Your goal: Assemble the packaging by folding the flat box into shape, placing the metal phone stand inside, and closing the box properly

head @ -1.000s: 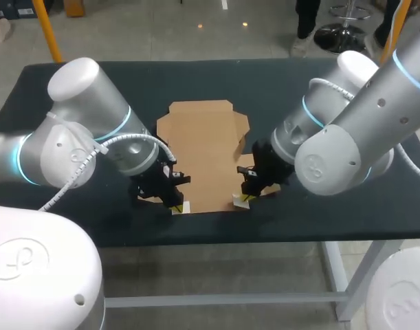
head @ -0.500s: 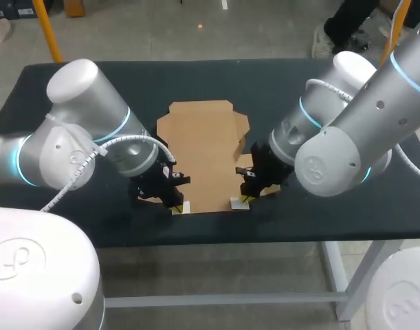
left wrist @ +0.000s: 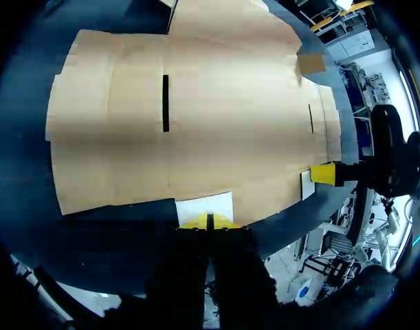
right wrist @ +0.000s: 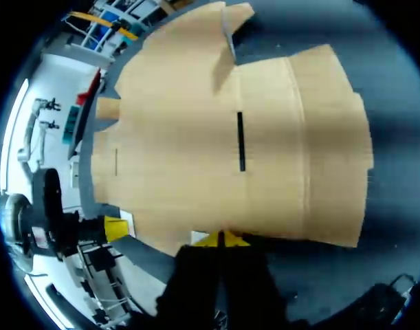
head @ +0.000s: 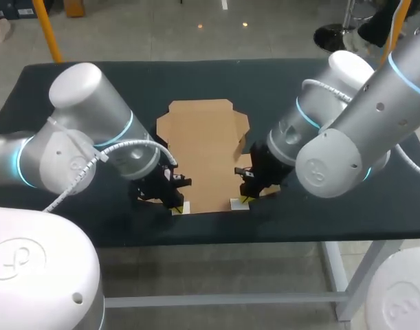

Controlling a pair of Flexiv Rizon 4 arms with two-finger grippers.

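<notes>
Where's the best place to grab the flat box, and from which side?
Probably its near edge, from the table front: the flat box lies flat, so only its thin rim offers a pinch, and the left gripper and right gripper sit there.

A bench [head: 72, 75] with a dark matte top; pale legs [head: 340, 282] beneath; one small white slip [head: 185, 207] near its front edge; another white slip [head: 235, 203] beside it.
</notes>
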